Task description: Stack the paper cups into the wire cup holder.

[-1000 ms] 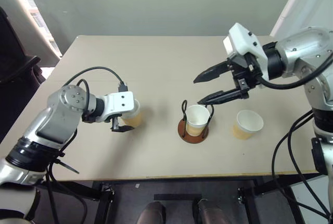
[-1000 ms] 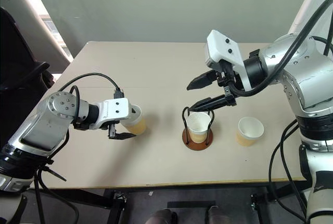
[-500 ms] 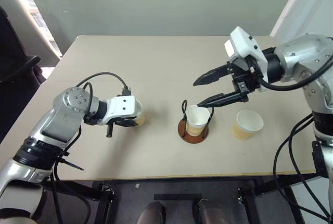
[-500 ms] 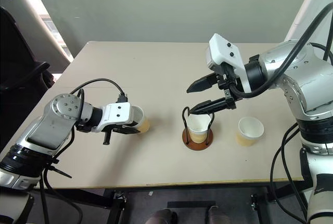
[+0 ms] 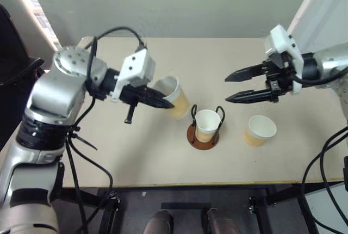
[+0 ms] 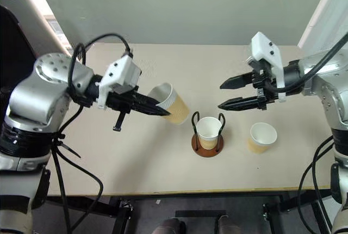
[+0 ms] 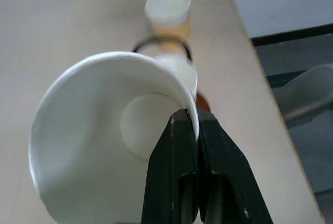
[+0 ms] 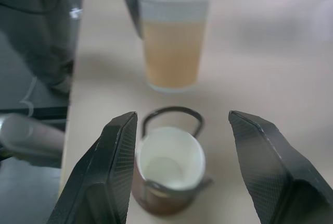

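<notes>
The left gripper [image 5: 163, 103] is now pinched shut on the white rolled rim of the tan-yellow tapered paper cup [image 5: 174, 97] that stood on the beige table a moment ago, towards its left edge. That cup has left the tabletop and hangs tilted in the air, carried in towards the middle, close beside the black wire cup holder on its reddish-brown disc base [image 5: 205, 130]. The right gripper [image 5: 231, 87], jaws apart, has drawn back from above the holder towards the table's right edge.
</notes>
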